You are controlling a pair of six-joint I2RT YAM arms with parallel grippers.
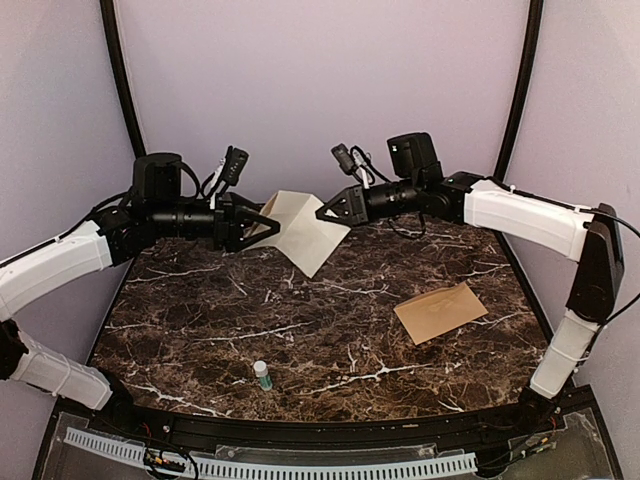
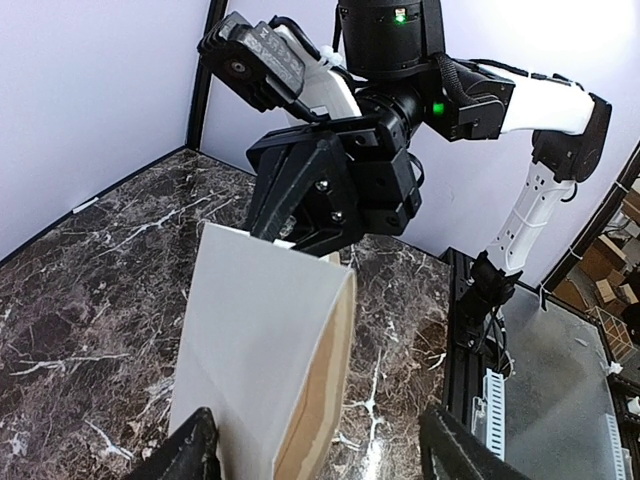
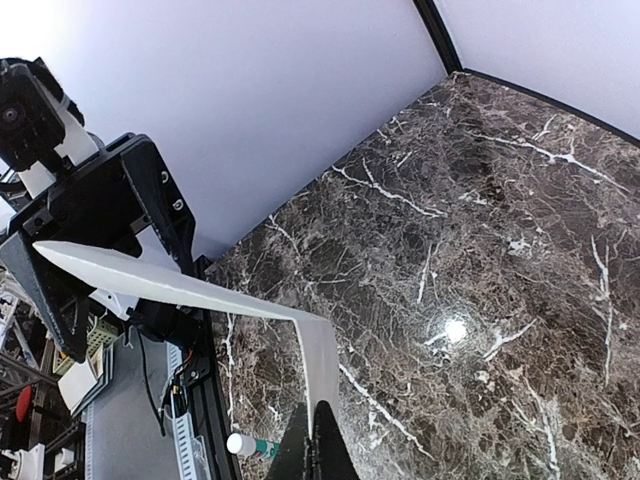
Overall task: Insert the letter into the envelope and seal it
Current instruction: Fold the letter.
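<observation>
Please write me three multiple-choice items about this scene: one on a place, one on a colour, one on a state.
1. Where is the envelope? A) flat on the table B) in the left jaws C) on the floor
2. What colour is the letter? A) cream B) blue C) red
3. The right gripper is: A) open and empty B) shut on the letter C) out of view
Key: 1A, it lies flat on the table; 2A, the sheet looks pale cream; 3B, its jaws pinch the sheet's edge.
</observation>
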